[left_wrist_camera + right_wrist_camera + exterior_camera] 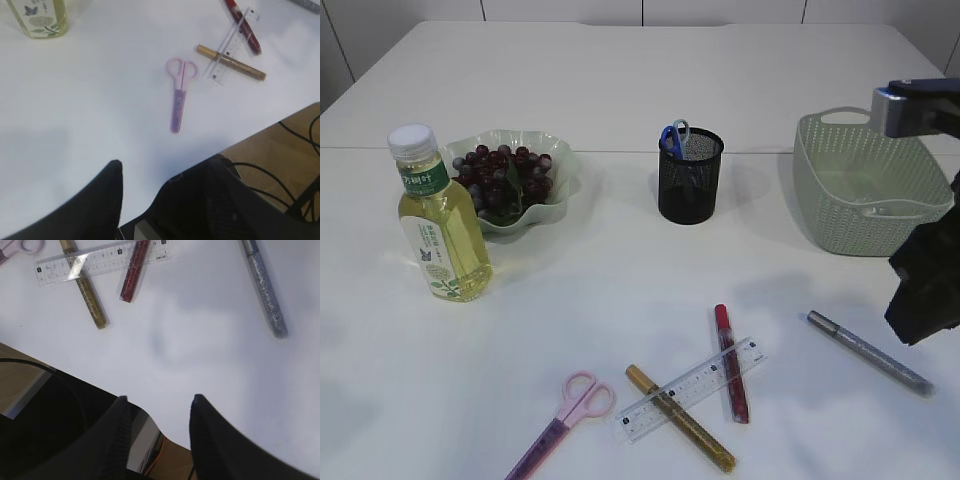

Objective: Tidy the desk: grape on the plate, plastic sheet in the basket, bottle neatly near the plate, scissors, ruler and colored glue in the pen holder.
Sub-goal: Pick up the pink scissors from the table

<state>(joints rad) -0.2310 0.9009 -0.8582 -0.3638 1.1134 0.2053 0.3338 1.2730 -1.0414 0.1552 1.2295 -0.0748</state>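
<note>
The grapes (505,172) lie on the green plate (563,190), with the yellow bottle (440,215) upright in front of it to the left. The black pen holder (690,180) holds blue-handled scissors (672,135). Pink scissors (565,412), a clear ruler (690,390), and gold glue (680,418), red glue (731,377) and silver glue (870,352) lie on the front of the desk. My right gripper (160,400) is open and empty, hovering nearer than the silver glue (265,290). My left gripper (167,172) is open and empty, nearer than the pink scissors (178,95). No plastic sheet shows.
The green basket (865,185) stands at the back right. The ruler (230,47) lies across the gold glue (231,62) and the red glue (242,27). The desk's front edge, with floor and cables beyond, shows in both wrist views.
</note>
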